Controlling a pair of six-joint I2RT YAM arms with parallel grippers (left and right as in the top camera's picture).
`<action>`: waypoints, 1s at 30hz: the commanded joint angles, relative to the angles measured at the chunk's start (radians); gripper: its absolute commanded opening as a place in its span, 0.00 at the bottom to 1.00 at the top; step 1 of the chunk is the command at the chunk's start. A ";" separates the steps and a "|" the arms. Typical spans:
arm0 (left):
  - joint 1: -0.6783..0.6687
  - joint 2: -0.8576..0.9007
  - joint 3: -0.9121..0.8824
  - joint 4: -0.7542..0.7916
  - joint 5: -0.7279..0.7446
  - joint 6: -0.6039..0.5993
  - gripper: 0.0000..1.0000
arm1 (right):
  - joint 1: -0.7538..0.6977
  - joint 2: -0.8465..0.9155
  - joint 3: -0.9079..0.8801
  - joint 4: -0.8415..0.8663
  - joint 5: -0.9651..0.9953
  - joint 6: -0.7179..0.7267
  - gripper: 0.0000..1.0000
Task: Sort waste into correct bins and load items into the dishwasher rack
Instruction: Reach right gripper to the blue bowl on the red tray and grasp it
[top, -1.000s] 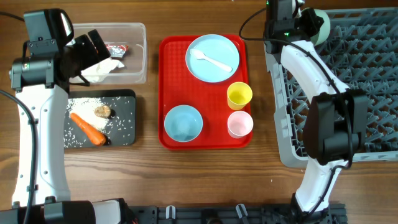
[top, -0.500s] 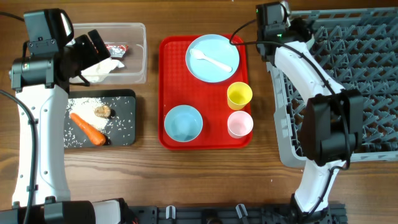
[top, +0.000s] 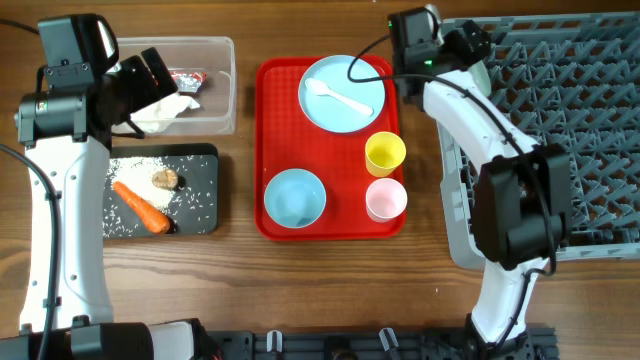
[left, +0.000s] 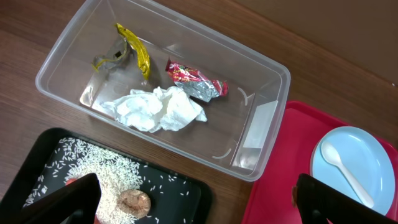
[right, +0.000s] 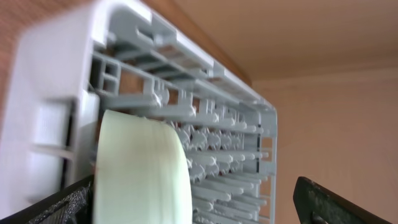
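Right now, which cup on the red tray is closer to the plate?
The yellow cup; it sits right next to the plate, while the pink cup stands farther off, beyond it.

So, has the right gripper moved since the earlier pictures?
Yes. In the overhead view the right gripper has shifted left, away from the top-left corner of the grey rack and toward the red tray.

On the worktop's (top: 240, 270) left the tub (top: 215, 108) with wrapper (left: 194, 79), tissue (left: 155, 109) and scrap (left: 140, 53) sits behind the shallow tray (top: 160, 149) with rice (top: 125, 175), carrot (top: 140, 206) and lump (top: 165, 179), the flat tray (top: 345, 205) carrying plate (top: 325, 112), bowl (top: 295, 197), a cup (top: 385, 153) and another cup (top: 386, 199) lies centre, and the rack (top: 590, 120) lies along the right edge.
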 joint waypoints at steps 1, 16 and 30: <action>0.004 0.004 0.001 0.002 0.002 -0.016 1.00 | 0.052 -0.011 0.032 0.055 -0.001 0.008 1.00; 0.004 0.004 0.001 0.002 0.002 -0.016 1.00 | 0.309 -0.243 0.032 -0.426 -0.768 0.385 1.00; 0.004 0.004 0.001 0.002 0.002 -0.016 1.00 | 0.312 -0.218 -0.201 -0.452 -1.323 0.592 0.71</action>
